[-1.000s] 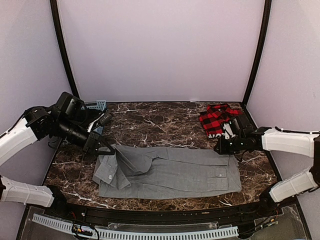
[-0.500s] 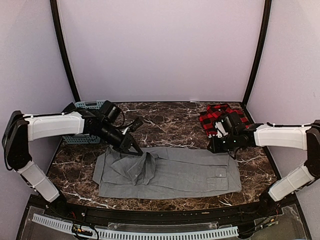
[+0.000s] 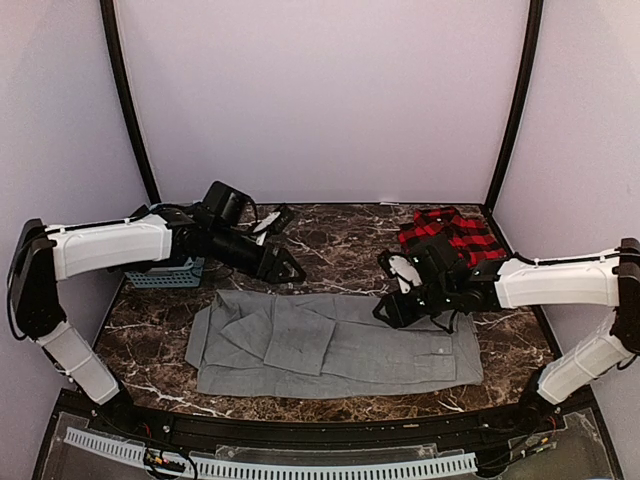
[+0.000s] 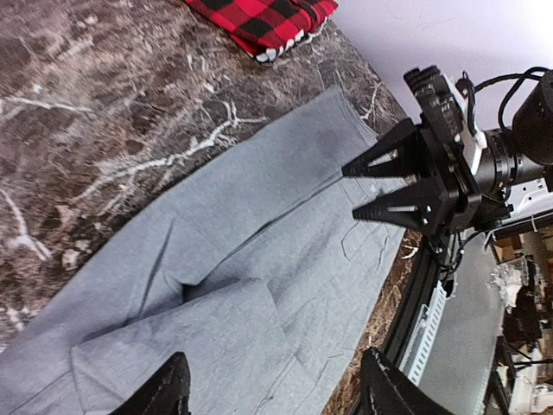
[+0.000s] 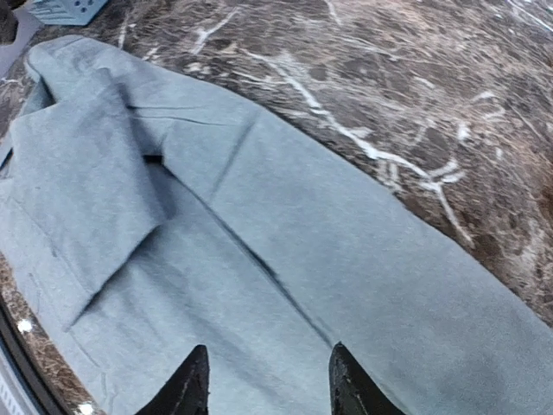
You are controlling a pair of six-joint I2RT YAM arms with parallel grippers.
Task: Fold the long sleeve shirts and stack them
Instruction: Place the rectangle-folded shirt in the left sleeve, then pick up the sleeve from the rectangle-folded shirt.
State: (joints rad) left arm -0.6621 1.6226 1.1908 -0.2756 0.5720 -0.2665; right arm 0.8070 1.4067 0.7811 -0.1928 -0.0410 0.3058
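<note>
Lying flat near the table's (image 3: 330,235) front edge, the grey shirt (image 3: 340,345) has a flap folded over its left part. Over its far edge, the left claw (image 3: 293,271) and right claw (image 3: 384,312) gape wide, holding nothing. The plaid shirt (image 3: 455,232) sits bunched at the far right corner.

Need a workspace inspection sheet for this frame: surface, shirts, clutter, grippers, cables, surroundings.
Surface: dark marble-pattern tabletop, nothing spilled.
Job's things: plain grey cloth shirt spread flat near the front, left part folded inward; red-and-black plaid flannel shirt bunched at far right corner, unstacked.
Clutter: light blue slotted plastic basket at far left.
Grippers: left gripper open, empty, by the grey shirt's far edge; right gripper open, empty, above its right half.
Cables: black cable loops behind the right gripper, off the cloth.
Surroundings: pale lilac walls, black corner poles.
</note>
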